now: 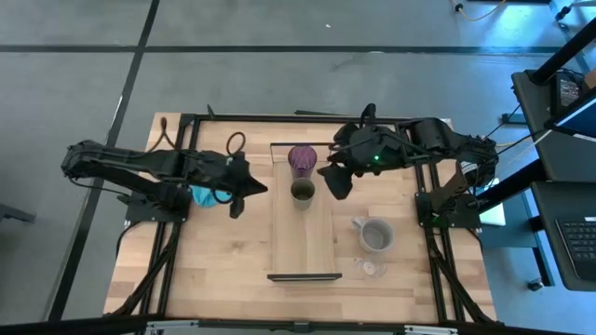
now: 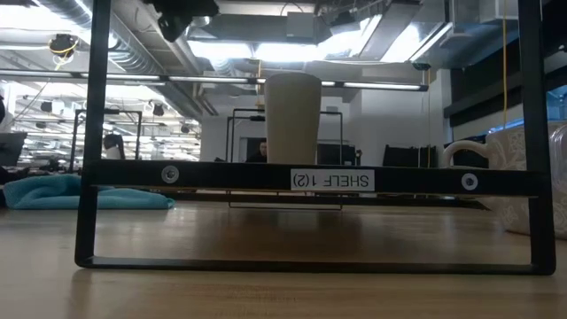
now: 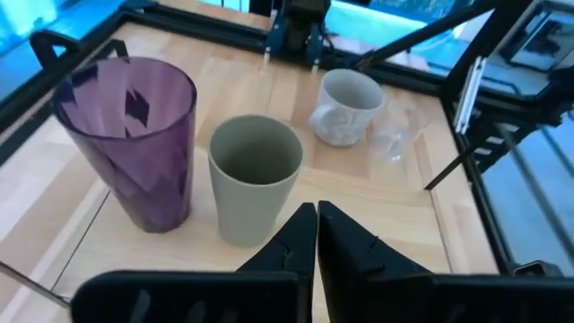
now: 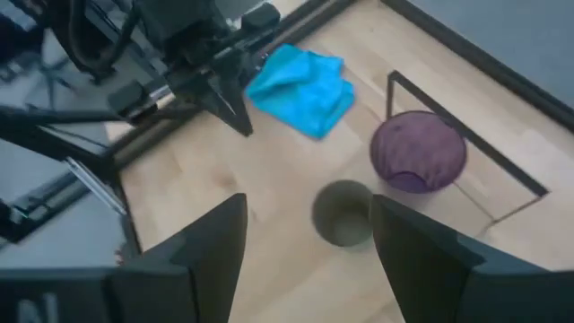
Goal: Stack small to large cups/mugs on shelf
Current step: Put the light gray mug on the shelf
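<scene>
The purple tumbler (image 1: 303, 158) and the olive cup (image 1: 303, 192) stand upright on their bases at the far end of the shelf (image 1: 303, 247), the cup just in front of the tumbler. The grey mug (image 1: 375, 234) and the clear glass (image 1: 370, 268) stand on the tabletop to the right of the shelf. My right gripper (image 1: 335, 179) is open and empty, just right of the olive cup (image 4: 343, 213) and above it. My left gripper (image 1: 244, 191) is shut and empty, to the left of the shelf, pointing toward the cups (image 3: 254, 175).
A teal cloth (image 1: 207, 195) lies on the table under my left arm. The shelf's black end frame (image 2: 310, 180) stands at its near end. The near half of the shelf board (image 1: 303, 251) is bare. Black rails (image 1: 438, 233) run along the table's sides.
</scene>
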{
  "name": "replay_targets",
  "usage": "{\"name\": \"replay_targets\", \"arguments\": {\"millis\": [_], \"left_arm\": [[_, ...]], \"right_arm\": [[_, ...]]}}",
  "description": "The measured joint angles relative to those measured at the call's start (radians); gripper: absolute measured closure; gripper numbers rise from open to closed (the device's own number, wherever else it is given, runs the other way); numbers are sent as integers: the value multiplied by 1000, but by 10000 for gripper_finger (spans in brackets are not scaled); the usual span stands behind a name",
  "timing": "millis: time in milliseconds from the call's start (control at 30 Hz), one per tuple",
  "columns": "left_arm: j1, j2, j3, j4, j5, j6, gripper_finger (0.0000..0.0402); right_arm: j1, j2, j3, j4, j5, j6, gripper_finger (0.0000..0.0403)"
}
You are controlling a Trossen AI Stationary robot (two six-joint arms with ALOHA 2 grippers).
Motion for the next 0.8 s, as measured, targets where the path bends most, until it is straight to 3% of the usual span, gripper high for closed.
{"name": "replay_targets", "arguments": {"millis": [200, 400, 667, 800], "left_arm": [[-12, -60, 0, -41, 0, -22, 400], [-37, -90, 0, -97, -29, -49, 393], [-45, -92, 0, -122, -49, -51, 400], [-45, -92, 0, -122, -48, -49, 397]], "right_arm": [[19, 1, 0, -7, 2, 106, 166], [78, 7, -1, -303, 34, 400, 166], [220, -29, -142, -284, 108, 742, 166], [303, -29, -253, -288, 63, 933, 166]]}}
